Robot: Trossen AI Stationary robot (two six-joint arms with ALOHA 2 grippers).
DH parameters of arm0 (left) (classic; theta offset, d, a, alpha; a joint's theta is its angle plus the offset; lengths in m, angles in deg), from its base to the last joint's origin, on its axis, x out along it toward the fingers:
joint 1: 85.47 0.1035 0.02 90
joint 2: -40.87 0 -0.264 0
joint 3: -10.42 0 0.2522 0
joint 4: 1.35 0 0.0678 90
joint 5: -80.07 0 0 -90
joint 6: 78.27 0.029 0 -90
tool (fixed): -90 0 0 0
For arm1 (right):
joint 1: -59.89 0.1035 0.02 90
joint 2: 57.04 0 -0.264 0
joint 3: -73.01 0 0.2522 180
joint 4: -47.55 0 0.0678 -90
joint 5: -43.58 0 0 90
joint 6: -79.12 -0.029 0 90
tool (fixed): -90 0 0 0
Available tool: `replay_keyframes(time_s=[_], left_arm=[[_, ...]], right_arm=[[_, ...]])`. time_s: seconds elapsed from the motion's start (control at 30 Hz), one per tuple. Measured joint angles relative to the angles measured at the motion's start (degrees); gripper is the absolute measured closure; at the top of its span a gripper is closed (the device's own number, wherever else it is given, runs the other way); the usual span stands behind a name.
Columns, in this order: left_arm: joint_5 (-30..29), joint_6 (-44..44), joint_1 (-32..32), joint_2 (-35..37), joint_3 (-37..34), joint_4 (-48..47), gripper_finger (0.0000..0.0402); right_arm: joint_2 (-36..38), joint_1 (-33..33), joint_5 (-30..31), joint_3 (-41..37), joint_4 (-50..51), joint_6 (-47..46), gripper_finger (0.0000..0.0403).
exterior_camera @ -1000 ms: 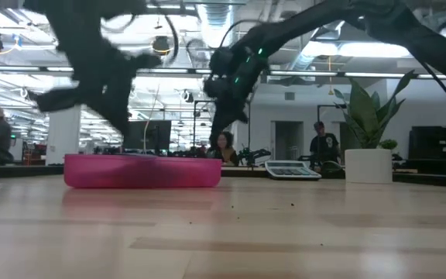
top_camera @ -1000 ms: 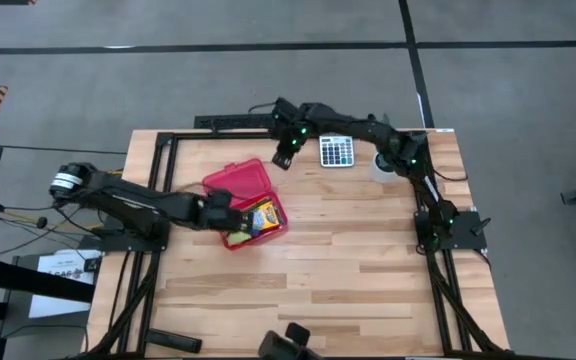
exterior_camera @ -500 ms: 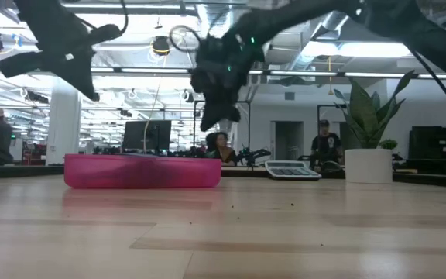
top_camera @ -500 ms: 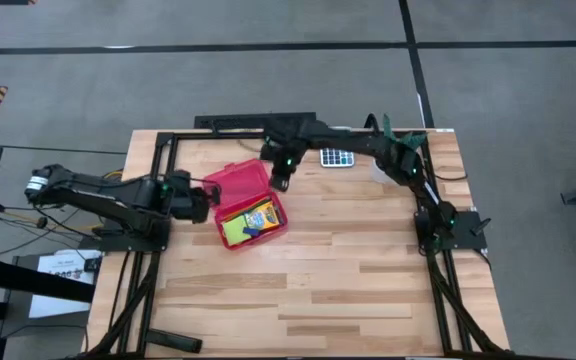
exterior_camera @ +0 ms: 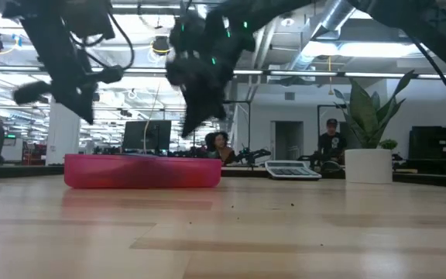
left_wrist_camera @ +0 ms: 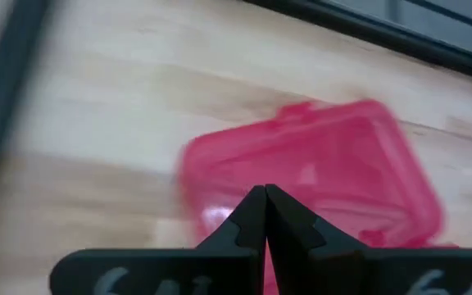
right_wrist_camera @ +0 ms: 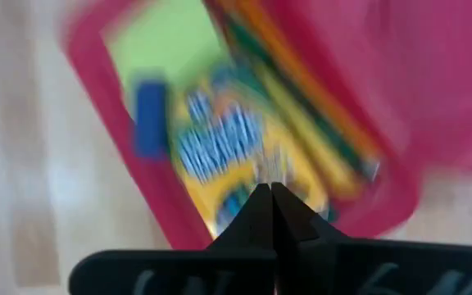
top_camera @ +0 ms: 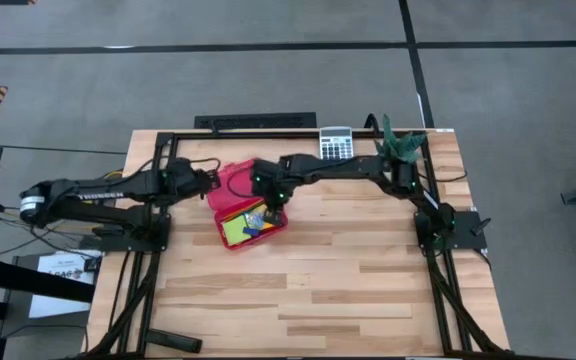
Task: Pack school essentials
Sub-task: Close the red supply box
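The red hinged case (top_camera: 248, 205) lies open on the table, its lid (left_wrist_camera: 326, 164) flat toward the far edge. The tray holds a lime sticky-note pad (top_camera: 232, 230), a crayon box (right_wrist_camera: 228, 147), a small blue eraser (right_wrist_camera: 148, 115) and orange pencils (right_wrist_camera: 301, 90). My left gripper (top_camera: 213, 183) is shut and hovers at the lid's left side. My right gripper (top_camera: 271, 207) is shut and hangs above the crayon box. In the low view both grippers (exterior_camera: 84, 108) (exterior_camera: 192, 124) are clear above the case (exterior_camera: 142, 172).
A grey calculator (top_camera: 336, 143) lies at the table's far edge. A potted plant (top_camera: 398, 150) stands in the far right corner. Bare wood (top_camera: 348, 280) stretches toward the near edge. People show in the room behind the table.
My left gripper has drawn out of the tray toward the table's left edge, then gone toward the far edge to beside the lid. My right gripper has swung from near the calculator toward the near edge, ending over the tray. The case has stayed put.
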Motion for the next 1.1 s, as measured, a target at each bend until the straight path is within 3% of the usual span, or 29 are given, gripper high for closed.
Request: replay_keyframes(time_s=[0.07,0.3,0.57,0.8,0.9,1.1], left_arm=[[2.3,5.8,3.4,0.2,-1.1,5.9,0.0401],[9.2,22.4,16.3,0.3,-1.4,12.4,0.0401],[21.6,33.4,28.4,-7.0,-1.4,22.5,0.0401],[27.9,38.1,34.6,-14.8,-1.4,26.1,0.0401],[32.2,39.6,36.6,-18.5,-1.4,28.8,0.0401],[33.5,41.6,36.9,-24.9,-1.4,29.4,0.0401]], right_arm=[[1.7,0.0,0.0,-4.8,-3.3,-0.7,0.0402],[7.4,0.1,0.1,-18.6,-22.3,-6.8,0.0402],[6.9,2.8,1.6,-19.5,-23.1,-9.0,0.0402],[7.1,3.0,4.6,-19.4,-23.5,-9.4,0.0403],[6.3,3.1,4.7,-19.7,-25.1,-9.6,0.0403],[6.2,3.5,4.8,-22.5,-26.4,-10.3,0.0403]])
